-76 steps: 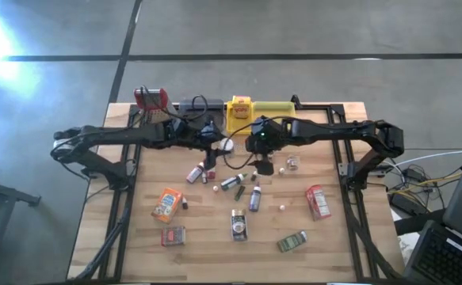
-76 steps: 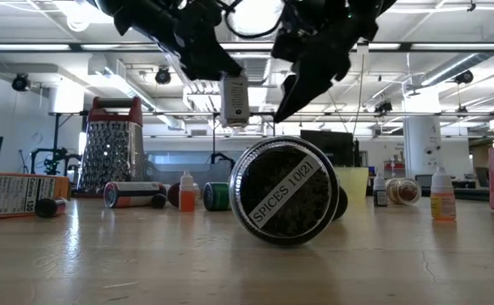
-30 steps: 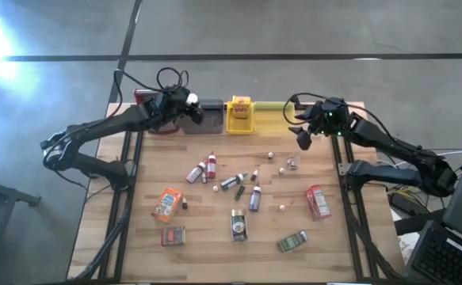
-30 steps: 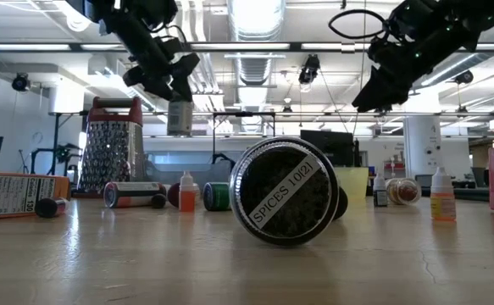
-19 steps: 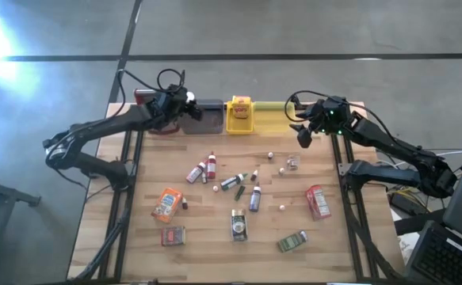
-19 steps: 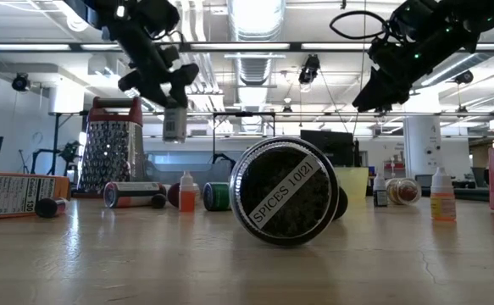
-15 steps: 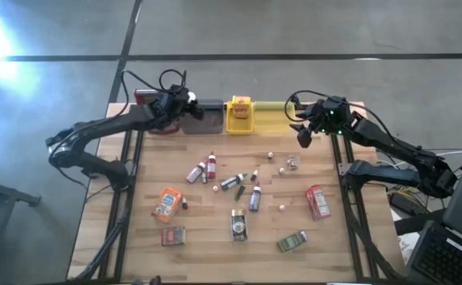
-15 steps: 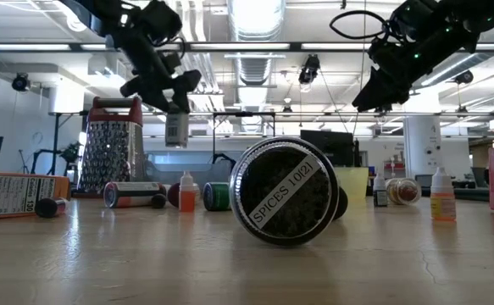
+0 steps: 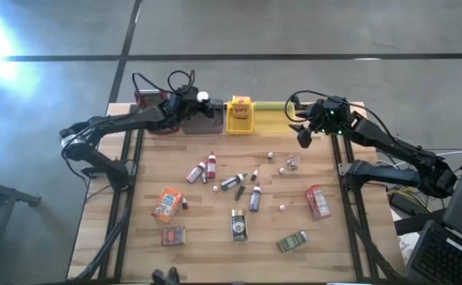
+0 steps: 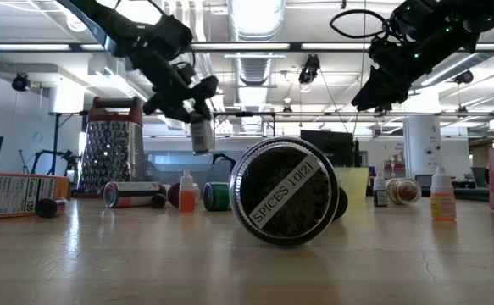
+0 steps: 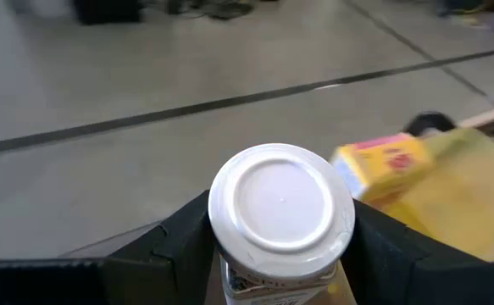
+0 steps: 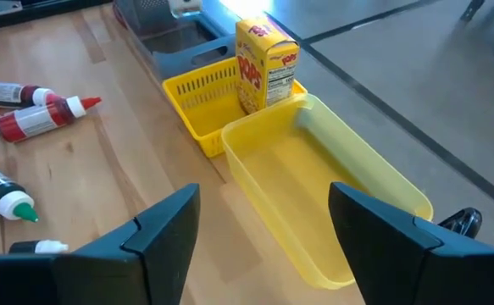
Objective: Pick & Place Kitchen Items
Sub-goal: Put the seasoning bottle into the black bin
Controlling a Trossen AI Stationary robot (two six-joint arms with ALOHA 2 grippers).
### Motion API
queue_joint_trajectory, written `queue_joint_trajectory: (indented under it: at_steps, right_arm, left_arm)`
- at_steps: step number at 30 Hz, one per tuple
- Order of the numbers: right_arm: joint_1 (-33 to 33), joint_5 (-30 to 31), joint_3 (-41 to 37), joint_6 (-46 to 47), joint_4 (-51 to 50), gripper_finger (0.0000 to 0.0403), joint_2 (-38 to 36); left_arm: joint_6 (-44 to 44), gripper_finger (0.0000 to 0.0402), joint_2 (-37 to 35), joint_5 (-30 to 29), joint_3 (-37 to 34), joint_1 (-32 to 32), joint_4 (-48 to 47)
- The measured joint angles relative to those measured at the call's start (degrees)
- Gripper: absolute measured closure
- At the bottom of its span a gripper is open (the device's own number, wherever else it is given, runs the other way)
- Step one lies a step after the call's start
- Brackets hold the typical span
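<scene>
My left gripper (image 9: 200,103) hangs above the grey tray (image 9: 211,124) at the table's far edge, shut on a small white-capped bottle (image 11: 280,216). In the low view the bottle (image 10: 200,135) hangs below the fingers, well clear of the table. My right gripper (image 9: 303,136) stands open in the air at the far right, beside the yellow-green tray (image 12: 323,186), with nothing between its fingers. The other kitchen items lie loose on the table's middle: red-capped bottles (image 9: 203,169), an orange packet (image 9: 167,203), a red packet (image 9: 318,200) and small tins (image 9: 238,224). My left gripper pinches the bottle between its two fingers, on its sides just under the white cap (image 11: 230,258). The fingers come slanting down from the table's left. The bottle hangs lifted clear, cap toward the wrist, its body below the fingers.
A yellow basket (image 9: 239,116) with a yellow box (image 12: 266,63) stands between the grey and yellow-green trays. A red-topped grater (image 10: 111,152) stands at the far left. A round spice jar (image 10: 285,191) lies on its side near the table's front.
My left gripper has carried the bottle toward the table's far edge and downward, turning a lot, and stays shut on it. The bottle hangs lower and farther left than before. The right arm has moved to the right and up a little.
</scene>
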Motion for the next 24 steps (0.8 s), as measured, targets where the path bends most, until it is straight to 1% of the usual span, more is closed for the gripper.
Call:
queue_joint_trajectory:
  at_steps: [3, 5, 10, 16, 21, 24]
  right_arm:
    - [0.0, 0.0, 0.0, 0.0, 0.0, 0.0135, 0.0]
    - [0.0, 0.0, 0.0, 0.1, 0.0, 0.013, 0.0]
    - [0.0, 0.0, 0.0, 0.2, 0.0, 0.0119, 0.0]
    - [0.0, 0.0, -0.4, 0.0, -0.1, 0.011, 0.0]
    - [0.0, 0.0, -0.6, -0.3, 0.0, 0.0103, 0.0]
    - [0.0, 0.0, -0.6, -0.3, 0.0, 0.0099, 0.0]
  left_arm:
    - [4.7, 0.0187, 2.2, 4.9, 0.0, 0.3, 4.0]
    - [7.9, 0.0187, 3.6, 7.6, 0.6, 0.4, 4.5]
    - [13.3, 0.0187, 6.7, 8.6, 2.3, 0.7, 4.2]
    - [13.6, 0.0187, 8.1, 8.7, 2.5, 2.3, 3.4]
    - [13.6, 0.0187, 9.4, 12.1, 2.5, 3.5, 3.5]
    - [13.6, 0.0187, 11.0, 12.6, 2.5, 3.8, 3.6]
